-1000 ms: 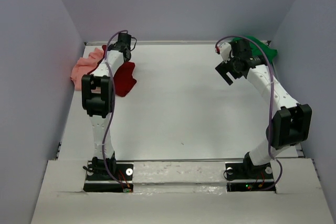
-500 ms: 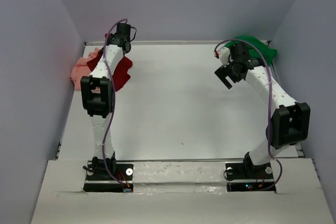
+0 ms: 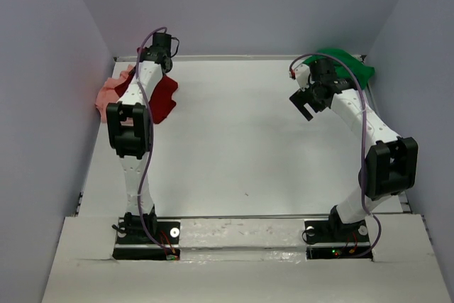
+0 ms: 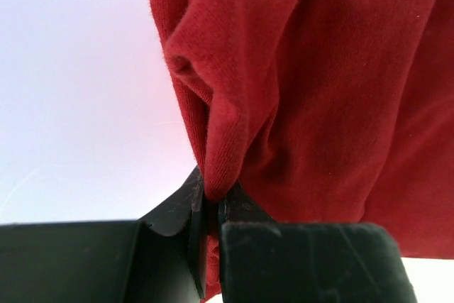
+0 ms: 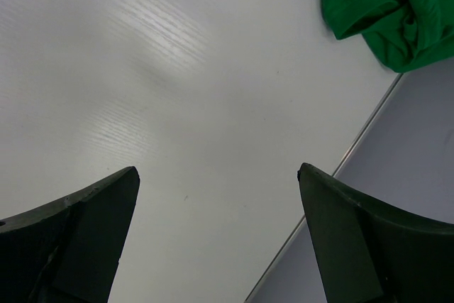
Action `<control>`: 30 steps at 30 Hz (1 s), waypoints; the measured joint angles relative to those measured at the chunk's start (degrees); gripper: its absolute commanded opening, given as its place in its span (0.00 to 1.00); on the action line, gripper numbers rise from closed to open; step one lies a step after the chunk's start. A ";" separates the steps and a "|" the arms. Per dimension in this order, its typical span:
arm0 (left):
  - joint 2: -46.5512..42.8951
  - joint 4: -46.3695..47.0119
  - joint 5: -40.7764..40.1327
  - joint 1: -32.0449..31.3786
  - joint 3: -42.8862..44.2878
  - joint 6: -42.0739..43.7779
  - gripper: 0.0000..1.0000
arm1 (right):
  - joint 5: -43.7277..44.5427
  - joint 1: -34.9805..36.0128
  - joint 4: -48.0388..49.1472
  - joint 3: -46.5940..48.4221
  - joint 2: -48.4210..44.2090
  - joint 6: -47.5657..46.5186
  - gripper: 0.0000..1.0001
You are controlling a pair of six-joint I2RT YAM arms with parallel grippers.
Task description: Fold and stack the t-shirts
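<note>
My left gripper (image 3: 154,54) is at the back left, shut on a fold of the dark red t-shirt (image 3: 163,97), which hangs from it behind the left arm. In the left wrist view the pinched fold sits between the jaws of my left gripper (image 4: 213,196) and the rest of the dark red t-shirt (image 4: 319,90) drapes to the right. The salmon pink t-shirt (image 3: 108,96) lies crumpled against the left wall, partly behind the red one. The bright green t-shirt (image 3: 349,66) is bunched in the back right corner. My right gripper (image 3: 308,101) hovers open just in front of it, holding nothing.
Grey walls close in the white table (image 3: 241,140) on the left, back and right. In the right wrist view the table's right edge (image 5: 355,150) runs close beside my open right gripper (image 5: 216,168), and the green t-shirt (image 5: 383,12) lies beyond it.
The left gripper has risen a little with the dark red t-shirt, drawing the cloth up. The right arm has barely moved.
</note>
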 measured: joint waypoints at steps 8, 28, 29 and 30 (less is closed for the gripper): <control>0.00 -1.33 2.75 2.75 0.22 -1.64 0.00 | -0.02 0.00 -0.02 0.00 0.61 0.17 0.99; 0.00 -4.42 4.79 3.30 5.20 -2.80 0.00 | -0.42 0.00 -0.37 0.02 1.86 0.59 0.99; 0.00 -4.42 4.79 3.30 5.53 -2.84 0.00 | -0.42 0.00 -0.42 0.02 1.84 0.61 0.99; 0.00 -4.44 4.79 3.32 5.75 -2.89 0.00 | -0.42 0.00 -0.44 0.02 1.86 0.61 0.99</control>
